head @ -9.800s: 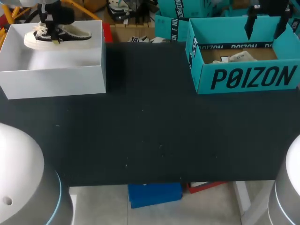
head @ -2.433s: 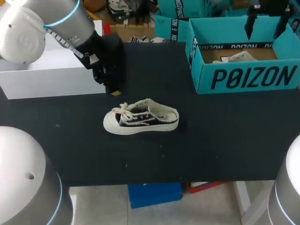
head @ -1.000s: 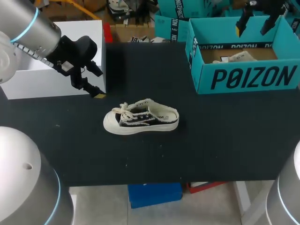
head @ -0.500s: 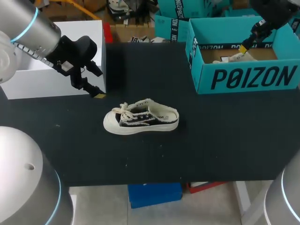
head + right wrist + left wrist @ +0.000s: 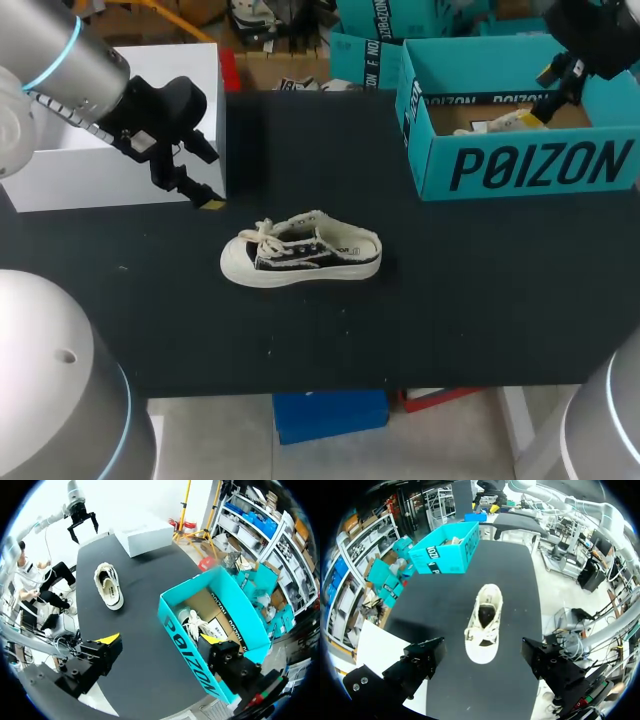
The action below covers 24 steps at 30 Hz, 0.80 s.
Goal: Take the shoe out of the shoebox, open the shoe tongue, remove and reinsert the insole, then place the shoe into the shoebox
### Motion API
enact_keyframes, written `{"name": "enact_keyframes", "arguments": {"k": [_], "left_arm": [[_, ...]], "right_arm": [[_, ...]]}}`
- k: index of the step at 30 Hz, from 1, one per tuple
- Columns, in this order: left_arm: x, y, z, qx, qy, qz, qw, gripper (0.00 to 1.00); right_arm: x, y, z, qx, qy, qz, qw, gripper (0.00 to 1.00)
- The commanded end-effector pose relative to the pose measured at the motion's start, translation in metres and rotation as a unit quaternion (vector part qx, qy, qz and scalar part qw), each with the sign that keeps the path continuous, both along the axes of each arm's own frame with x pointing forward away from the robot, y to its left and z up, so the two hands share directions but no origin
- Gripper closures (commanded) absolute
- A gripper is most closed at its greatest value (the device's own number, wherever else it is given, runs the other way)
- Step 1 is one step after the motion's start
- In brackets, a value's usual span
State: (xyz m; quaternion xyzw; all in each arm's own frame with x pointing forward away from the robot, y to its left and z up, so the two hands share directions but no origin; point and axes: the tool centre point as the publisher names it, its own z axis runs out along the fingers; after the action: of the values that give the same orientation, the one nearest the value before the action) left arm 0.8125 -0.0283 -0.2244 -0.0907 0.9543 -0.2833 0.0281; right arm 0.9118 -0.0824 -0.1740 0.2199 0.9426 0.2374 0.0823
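1. The shoe lies alone mid-table. Bare table surrounds it, so access from above and from every side is unobstructed.
2. The white shoebox blocks the far left corner.
3. The left gripper, fingers spread, hangs by that box's near right corner (apart from the shoe's toe).
4. The teal box blocks the far right. The right gripper, fingers apart, hovers over its open top.
5. A bare lane separates the boxes.
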Motion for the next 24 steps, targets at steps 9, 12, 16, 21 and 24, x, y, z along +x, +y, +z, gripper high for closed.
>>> {"name": "enact_keyframes", "arguments": {"k": [9, 12, 16, 21, 24], "left_arm": [[-0.001, 0.0, -0.001, -0.001, -0.002, 0.0, 1.0, 0.0], [-0.001, 0.0, -0.001, -0.001, -0.002, 0.0, 1.0, 0.0], [-0.001, 0.0, -0.001, -0.001, -0.002, 0.0, 1.0, 0.0], [-0.001, 0.0, -0.001, -0.001, -0.002, 0.0, 1.0, 0.0], [-0.001, 0.0, -0.001, -0.001, -0.002, 0.0, 1.0, 0.0]], "right_arm": [[-0.014, 0.027, -0.034, 0.052, -0.074, 0.086, 0.992, 0.0], [-0.019, 0.035, -0.041, 0.076, -0.089, 0.112, 0.987, 0.0], [-0.026, 0.052, -0.05, 0.113, -0.108, 0.163, 0.974, 0.0], [-0.03, 0.072, -0.063, 0.155, -0.121, 0.2, 0.96, 0.0], [-0.03, 0.081, -0.072, 0.184, -0.125, 0.203, 0.953, 0.0]]}}
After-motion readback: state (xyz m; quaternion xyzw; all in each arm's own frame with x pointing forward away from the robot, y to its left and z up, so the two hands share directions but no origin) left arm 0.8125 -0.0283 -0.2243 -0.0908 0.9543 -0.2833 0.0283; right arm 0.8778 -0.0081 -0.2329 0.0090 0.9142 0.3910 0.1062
